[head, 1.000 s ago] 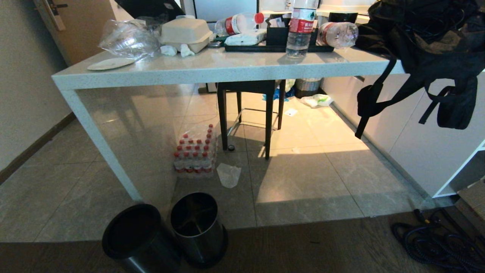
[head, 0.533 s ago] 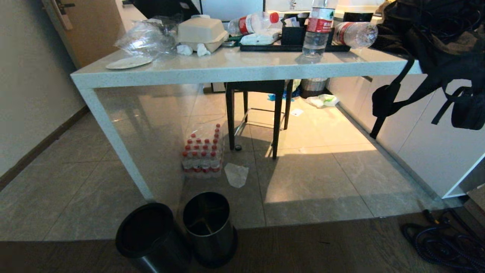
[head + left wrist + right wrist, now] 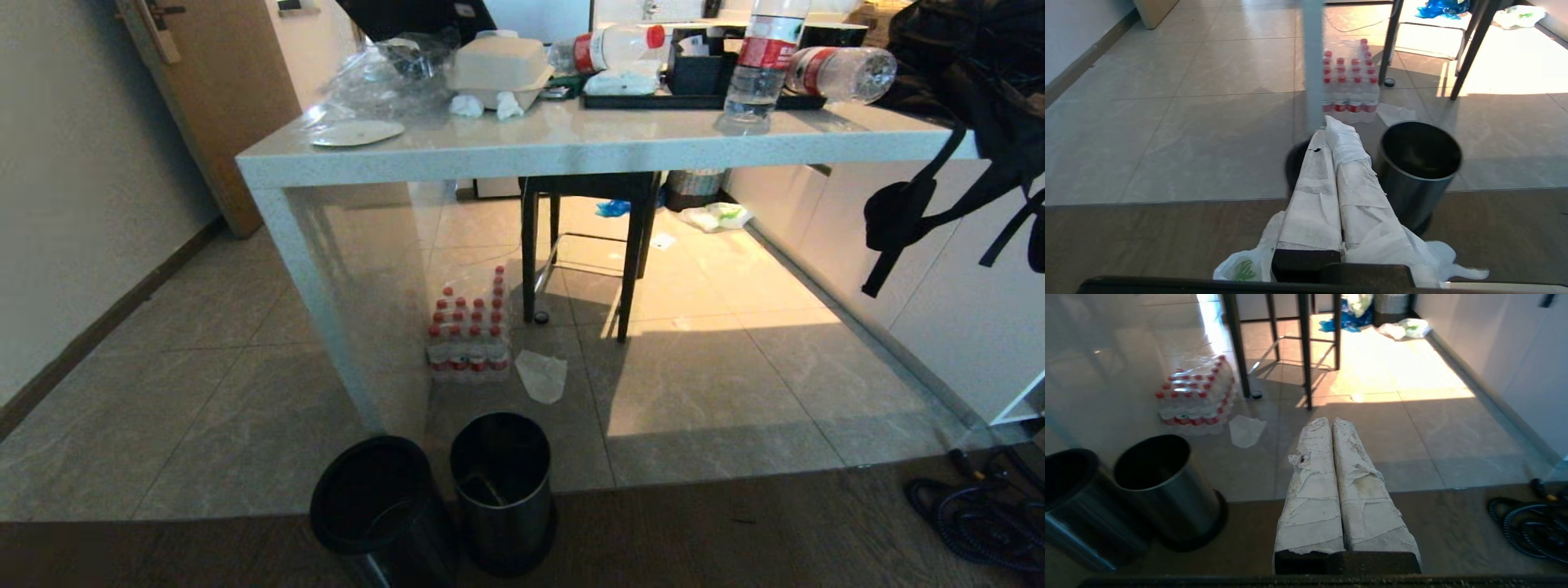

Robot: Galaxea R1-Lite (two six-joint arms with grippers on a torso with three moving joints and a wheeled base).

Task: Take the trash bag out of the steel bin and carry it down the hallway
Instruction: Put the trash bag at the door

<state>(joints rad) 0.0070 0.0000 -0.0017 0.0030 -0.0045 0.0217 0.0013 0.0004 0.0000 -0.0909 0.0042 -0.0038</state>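
The left end effector (image 3: pixel 1331 134) was closed on the thin white plastic trash bag with green print (image 3: pixel 1245 267), probably light, soft and slippery; the right end effector (image 3: pixel 1331 424) was closed, empty.

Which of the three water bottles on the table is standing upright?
The clear bottle in front of the black tray; the other two lie on their sides.

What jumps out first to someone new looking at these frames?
Two round bins stand side by side on the floor at the table's near corner, with a shrink-wrapped pack of red-capped bottles just behind them. In the left wrist view, the shut left gripper pinches a white bag with green print.
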